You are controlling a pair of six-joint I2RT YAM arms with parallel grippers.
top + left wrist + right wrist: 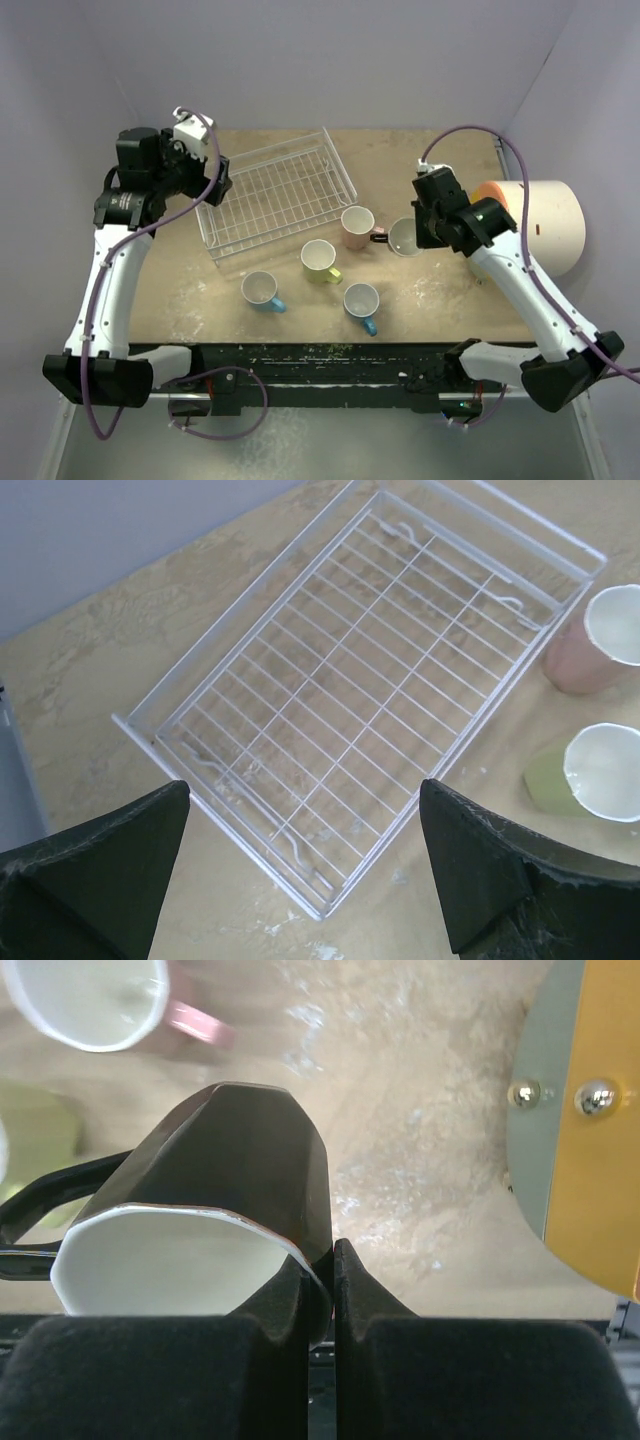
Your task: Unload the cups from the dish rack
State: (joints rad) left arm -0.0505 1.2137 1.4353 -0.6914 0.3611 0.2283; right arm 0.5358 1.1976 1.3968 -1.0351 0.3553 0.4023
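The left claw [300,875] hangs wide open, holding nothing, over the dish rack [275,195]. In front of the rack, a blue cup [260,289], yellow-green cup [319,257], pink cup [357,224] and second blue cup [361,299] stand on the bench [450,300]. The right claw [322,1280] pinches the black cup [240,1150] by its rim.

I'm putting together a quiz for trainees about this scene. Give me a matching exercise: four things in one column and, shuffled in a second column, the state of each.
Column 1
1. dish rack
2. dark mug
3. left gripper
4. pink mug

Column 2
A. open, holding nothing
B. upright on the table, outside the rack
C. nothing inside
D. rim pinched by the right gripper

Pairs: 1-C, 2-D, 3-A, 4-B
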